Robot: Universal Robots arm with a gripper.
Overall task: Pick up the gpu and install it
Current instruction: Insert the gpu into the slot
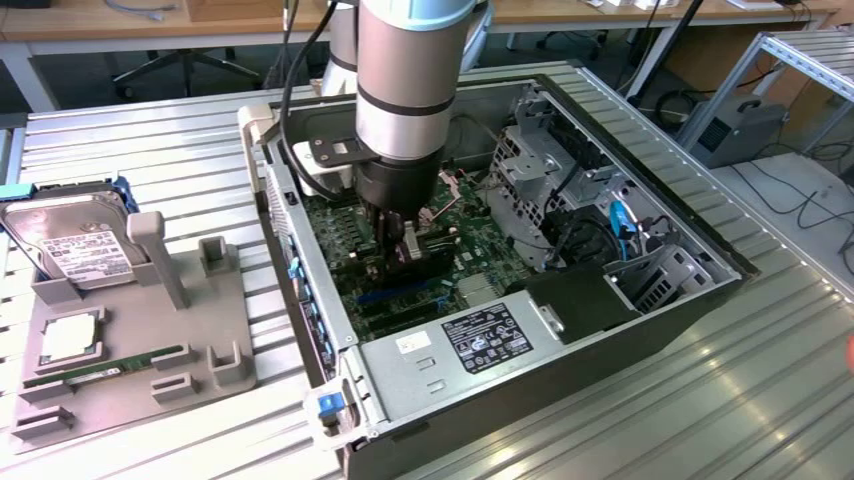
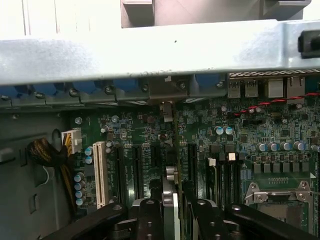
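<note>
Gpu (image 2: 170, 200) edge-on in tool (image 2: 172, 215), long axis along motherboard (image 2: 240, 145) slots

A robotics lab: ribbed aluminium bench (image 1: 747, 400), open computer case (image 1: 441, 400), desks, office chairs (image 1: 187, 65) behind.

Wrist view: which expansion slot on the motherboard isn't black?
The white slot, the one nearest the yellow-and-black cable bundle. The other slots toward the gpu are black.

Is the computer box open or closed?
Open. The computer case has no side cover, so its green motherboard shows, and the gripper reaches inside.
</note>
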